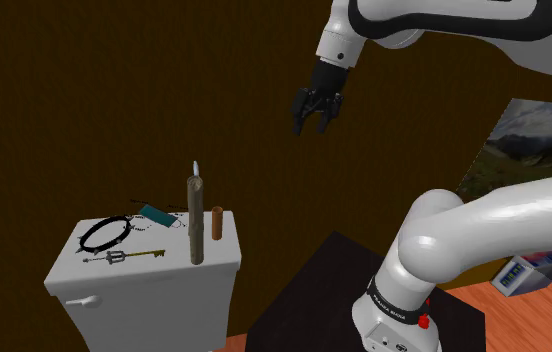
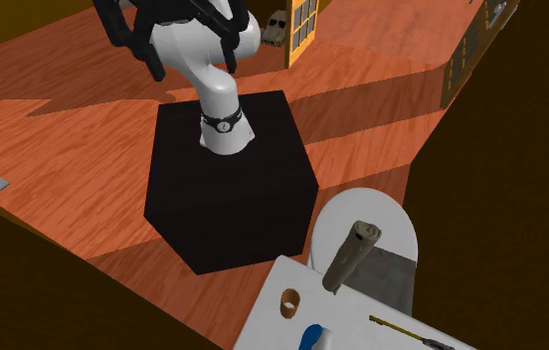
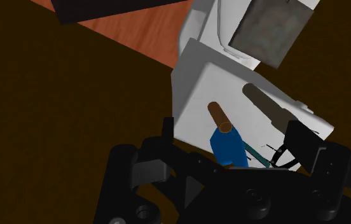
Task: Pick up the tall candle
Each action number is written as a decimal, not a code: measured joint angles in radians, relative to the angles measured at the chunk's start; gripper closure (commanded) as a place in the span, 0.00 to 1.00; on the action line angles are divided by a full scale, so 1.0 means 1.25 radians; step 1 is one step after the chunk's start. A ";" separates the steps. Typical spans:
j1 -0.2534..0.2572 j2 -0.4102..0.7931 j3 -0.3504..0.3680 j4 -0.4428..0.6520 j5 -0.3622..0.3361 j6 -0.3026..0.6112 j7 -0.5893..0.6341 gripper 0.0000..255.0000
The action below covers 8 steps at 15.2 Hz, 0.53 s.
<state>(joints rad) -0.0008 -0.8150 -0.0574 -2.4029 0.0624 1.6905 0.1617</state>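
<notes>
Fingers (image 1: 314, 118) seemingly apart, holding nothing, high above tall candle (image 1: 196, 225), upright on white toilet tank (image 1: 74, 265)

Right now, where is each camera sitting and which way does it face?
Shoulder view: beside the stand, looking down at the toilet tank; the arm and open gripper show.
Second exterior view: above the toilet tank, facing back at the stand; the arm's lower part shows.
Wrist view: on the hand, looking down at the toilet tank; the gripper shows.
Shared: all show the tall candle.
</notes>
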 measured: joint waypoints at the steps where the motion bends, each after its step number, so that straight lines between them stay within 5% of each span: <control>1: 0.000 0.000 0.000 0.000 0.000 0.000 0.000 0.00; 8: 0.026 0.087 0.091 -0.032 0.021 0.160 0.073 0.00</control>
<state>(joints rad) 0.0321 -0.7060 0.0568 -2.4432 0.0890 1.8905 0.2529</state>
